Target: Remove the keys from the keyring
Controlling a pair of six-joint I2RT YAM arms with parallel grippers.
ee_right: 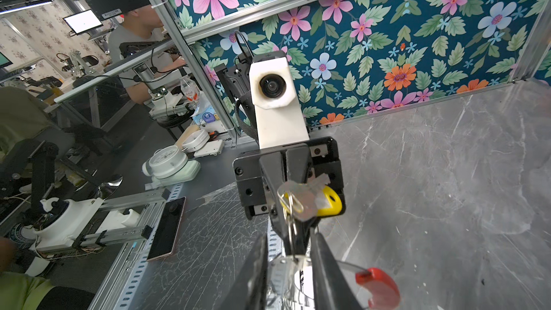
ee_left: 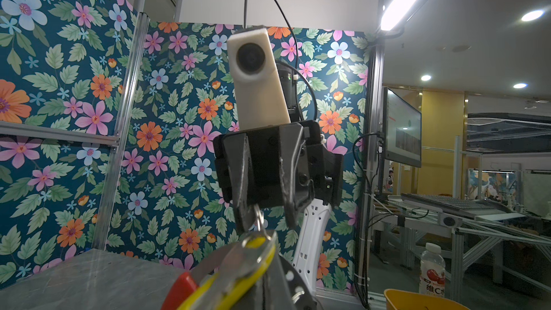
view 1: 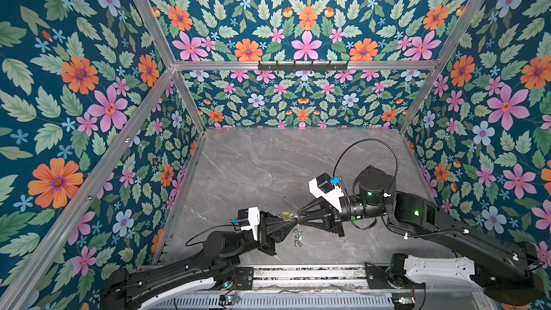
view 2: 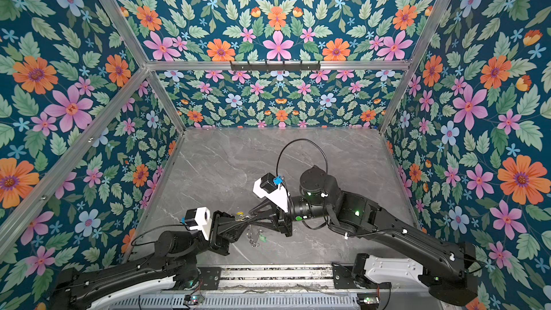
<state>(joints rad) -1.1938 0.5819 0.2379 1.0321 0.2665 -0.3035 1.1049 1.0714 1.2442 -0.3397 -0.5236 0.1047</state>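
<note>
Nothing freed yet. Low centre in both top views, above the grey marble counter point(view 1: 268, 159), the yellow plastic key tag point(ee_right: 329, 201) and green plastic key tag point(view 2: 262, 238) hang on the thin grey red-sleeved hoop keyring point(ee_right: 377, 286). The left gripper point(view 1: 289, 221) has its jaws clamped shut there. The right gripper point(ee_left: 268, 225) has its jaws part-open at a small silver split ring point(ee_left: 258, 219).

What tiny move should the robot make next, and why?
Probably close the right gripper on the small ring between its open jaws. The left gripper is shut, seemingly holding the keyring's metal links, so the ring looks ready to be worked off.
</note>
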